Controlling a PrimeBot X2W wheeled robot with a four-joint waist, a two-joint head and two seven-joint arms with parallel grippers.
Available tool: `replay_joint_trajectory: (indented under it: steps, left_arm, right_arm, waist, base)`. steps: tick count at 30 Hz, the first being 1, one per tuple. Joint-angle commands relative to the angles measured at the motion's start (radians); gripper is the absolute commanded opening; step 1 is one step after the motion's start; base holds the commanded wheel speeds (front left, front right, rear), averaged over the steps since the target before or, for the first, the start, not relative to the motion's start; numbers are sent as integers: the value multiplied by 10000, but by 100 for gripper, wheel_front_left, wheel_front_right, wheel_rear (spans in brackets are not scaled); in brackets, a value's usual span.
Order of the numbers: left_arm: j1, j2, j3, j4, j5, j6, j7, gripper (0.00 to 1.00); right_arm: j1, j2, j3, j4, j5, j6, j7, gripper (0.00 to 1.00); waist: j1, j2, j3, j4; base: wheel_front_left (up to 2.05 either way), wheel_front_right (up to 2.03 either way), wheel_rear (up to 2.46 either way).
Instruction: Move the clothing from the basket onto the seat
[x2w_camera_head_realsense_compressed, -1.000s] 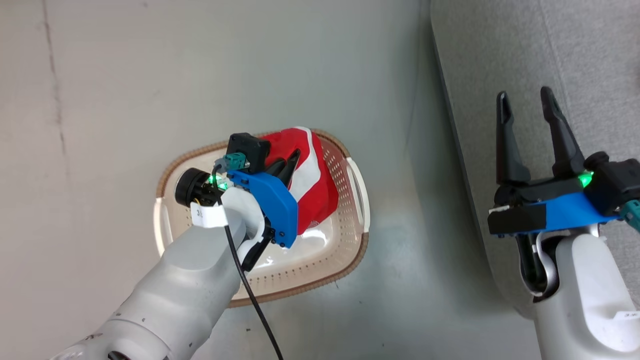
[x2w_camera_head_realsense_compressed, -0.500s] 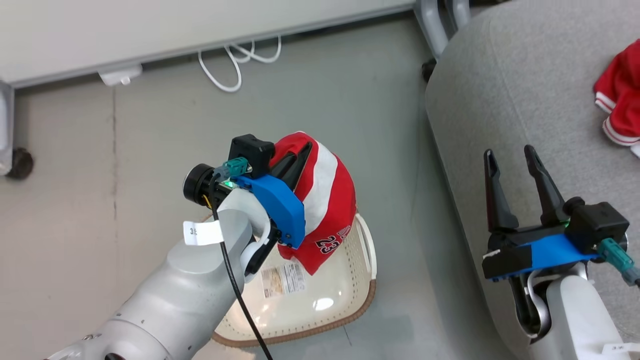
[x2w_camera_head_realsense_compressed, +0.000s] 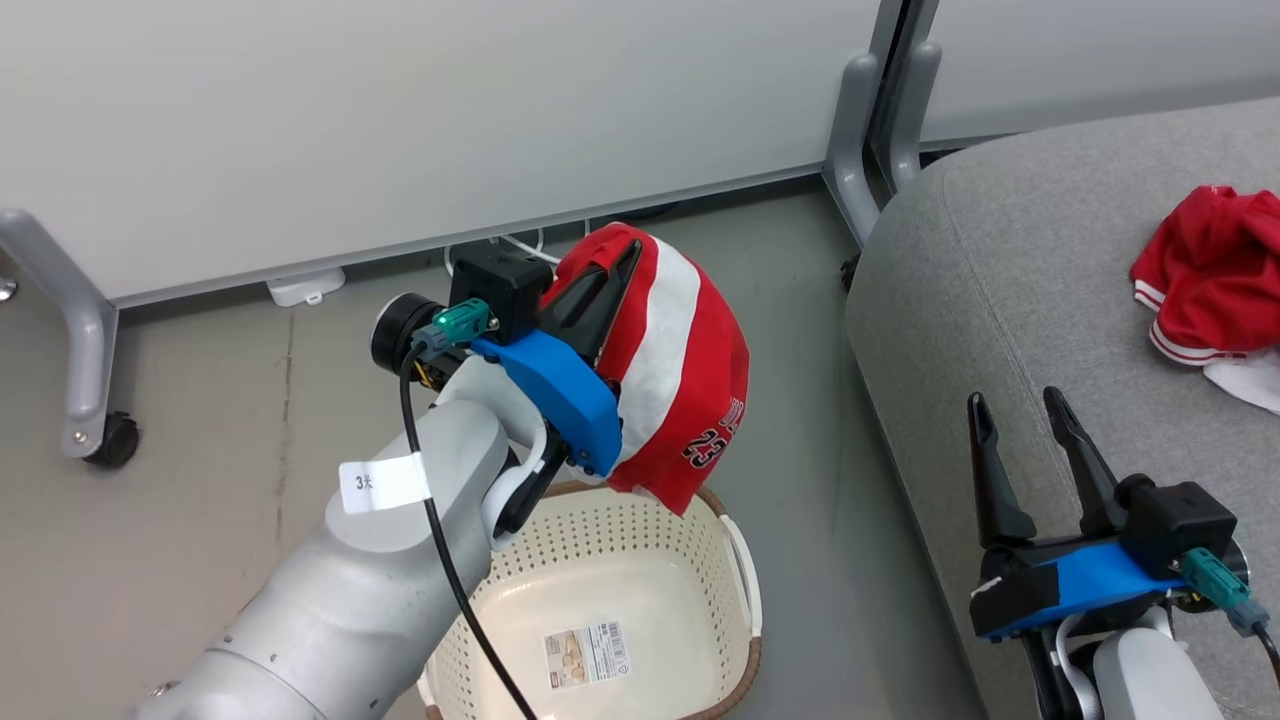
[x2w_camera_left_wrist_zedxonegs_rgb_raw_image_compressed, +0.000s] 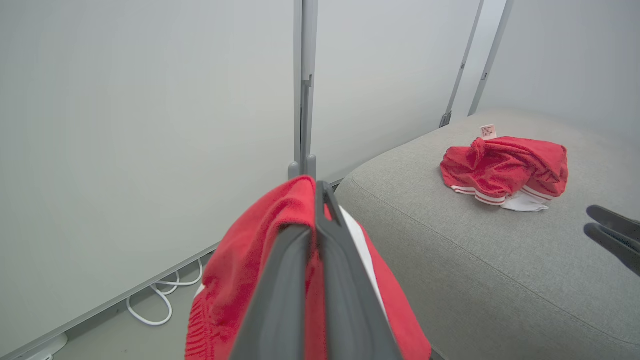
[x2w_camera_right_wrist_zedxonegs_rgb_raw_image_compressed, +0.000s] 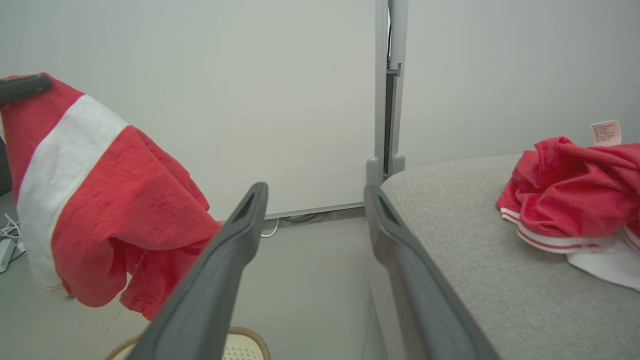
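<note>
**Jersey (x2w_camera_head_realsense_compressed: 690, 360) up in left pincer (x2w_camera_head_realsense_compressed: 630, 250), clear of basket (x2w_camera_head_realsense_compressed: 600, 510)**

Left pincer: fingers pressed together, clamped on a fold at the top of the red jersey. The cloth drapes over and down the right side of the fingers, with a broad white stripe running across it. In the left wrist view, red fabric (x2w_camera_left_wrist_zedxonegs_rgb_raw_image_compressed: 240, 260) bulges on both sides of the closed fingers (x2w_camera_left_wrist_zedxonegs_rgb_raw_image_compressed: 280, 280).

Right pincer (x2w_camera_head_realsense_compressed: 1014, 400): fingers wide apart, holding nothing, poised over the near edge of the grey seat (x2w_camera_head_realsense_compressed: 980, 300).

The jersey hangs in the air above the basket's far rim, apart from it, left of the seat. A second garment (x2w_camera_head_realsense_compressed: 1200, 270), red with white trim, lies crumpled on the far right of the seat.

Writing: "23" (x2w_camera_head_realsense_compressed: 712, 445) in dark figures near the jersey's hem. A paper label (x2w_camera_head_realsense_compressed: 587, 652) on the basket bottom is too small to read. A white tag (x2w_camera_head_realsense_compressed: 385, 482) on the left forearm starts with "3", and the rest is unclear. A small tag (x2w_camera_left_wrist_zedxonegs_rgb_raw_image_compressed: 487, 131) sticks up from the second garment, unreadable.

A second ago the jersey lay in the basket with the left pincer already shut on it. Now it is raised out. The camera has tilted up too. The right pincer is as open as before.
</note>
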Motion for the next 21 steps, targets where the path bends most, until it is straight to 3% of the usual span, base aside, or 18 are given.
replay_joint_trajectory:
  steps: [1,21]
  left_arm:
    - [152,41,61,-51,60,57,-48,0]
    - [646,21,514,-710,634,51,-50,0]
  right_arm:
    - [145,-2,-8,41,-21,1,-2,100]
    - [700,-2,43,200,101,1,0,100]
  waist:
    - [2,-1,-211,32]
    - [2,-1,-1023,226]
  base:
    - [0,0,0]
    - [0,0,0]
